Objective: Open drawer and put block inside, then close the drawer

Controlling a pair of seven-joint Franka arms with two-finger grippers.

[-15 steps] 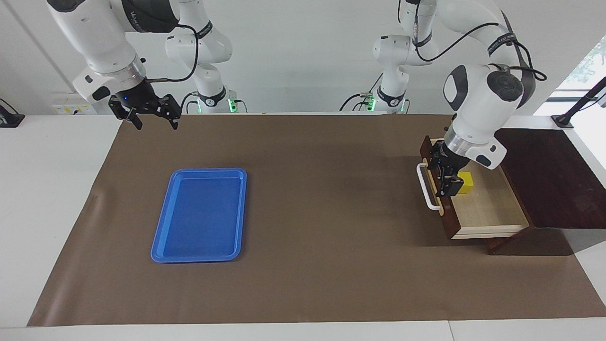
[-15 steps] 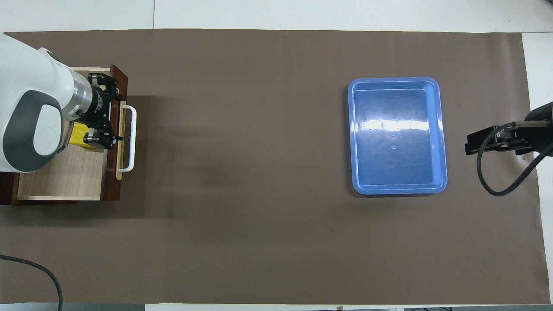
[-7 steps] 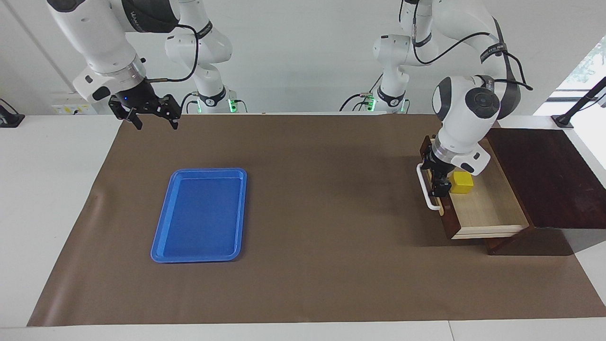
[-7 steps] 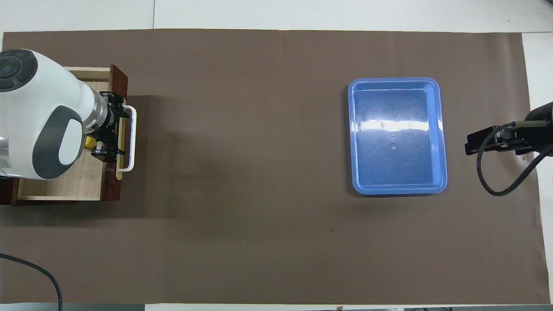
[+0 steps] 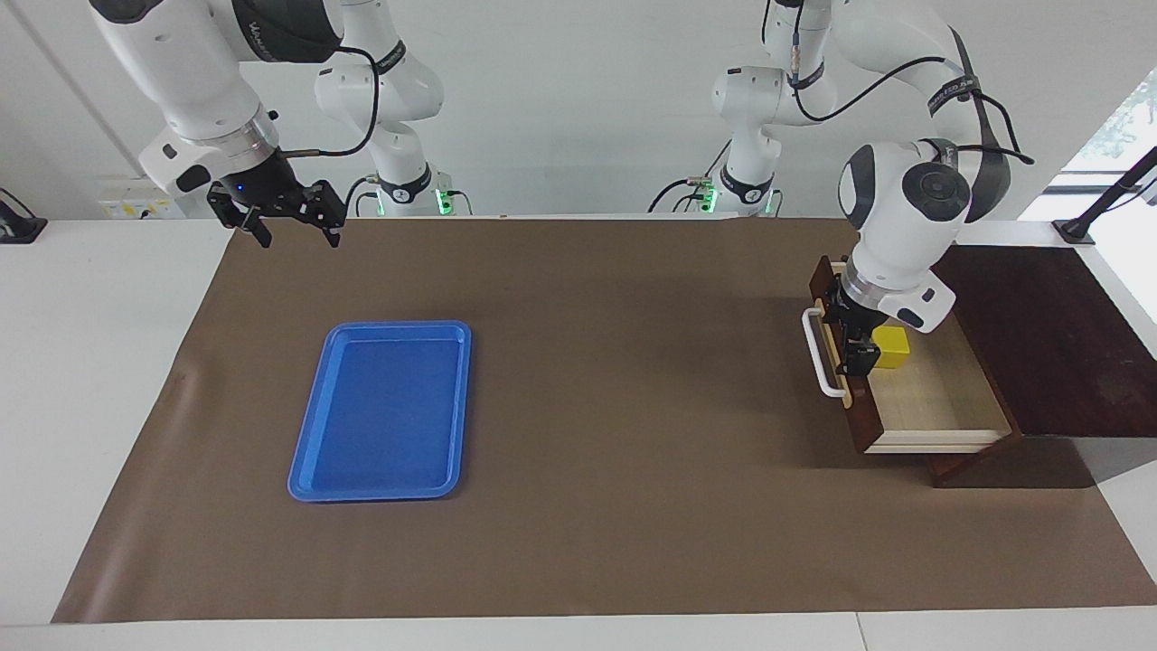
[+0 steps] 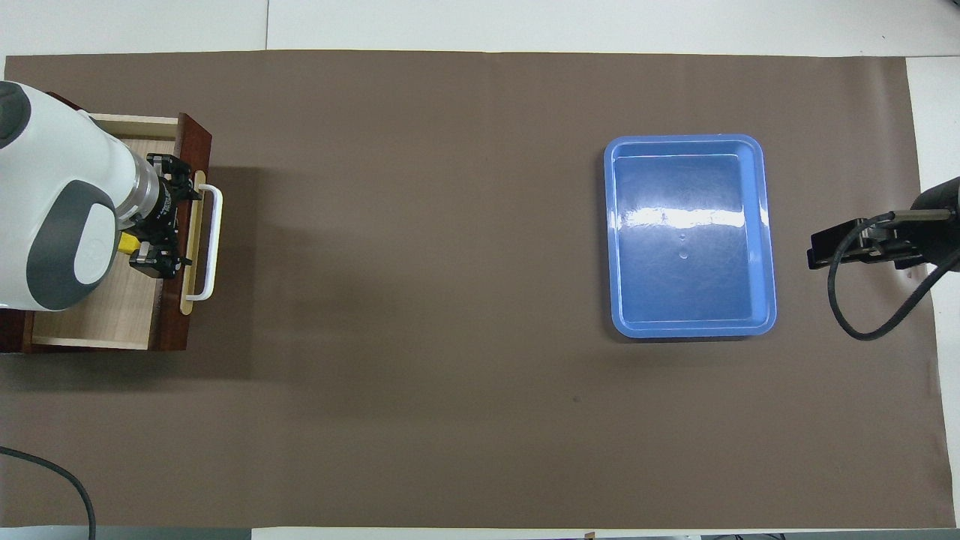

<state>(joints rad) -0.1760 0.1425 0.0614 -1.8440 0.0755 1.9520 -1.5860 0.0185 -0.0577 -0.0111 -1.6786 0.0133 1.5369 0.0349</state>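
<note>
The drawer [image 5: 860,407] stands partly open out of its dark wooden box [image 5: 1048,344] at the left arm's end of the table. Its white handle [image 5: 821,359] points toward the table's middle. The yellow block [image 5: 893,347] lies inside on the pale floor, close to the drawer front. My left gripper [image 5: 850,331] is open and low at the top edge of the drawer front, beside the block, holding nothing. Overhead, the left gripper [image 6: 160,215] sits just inside the handle [image 6: 214,241], and only a sliver of the block [image 6: 128,244] shows. My right gripper [image 5: 287,223] waits open above the mat's end edge.
A flat blue tray [image 5: 383,409] lies on the brown mat toward the right arm's end, also seen overhead as the blue tray [image 6: 688,235]. The right gripper [image 6: 846,248] shows at the overhead view's edge with a looping cable.
My left gripper moved lower at the drawer front. The drawer has since slid a little way into its box. The right arm has not moved.
</note>
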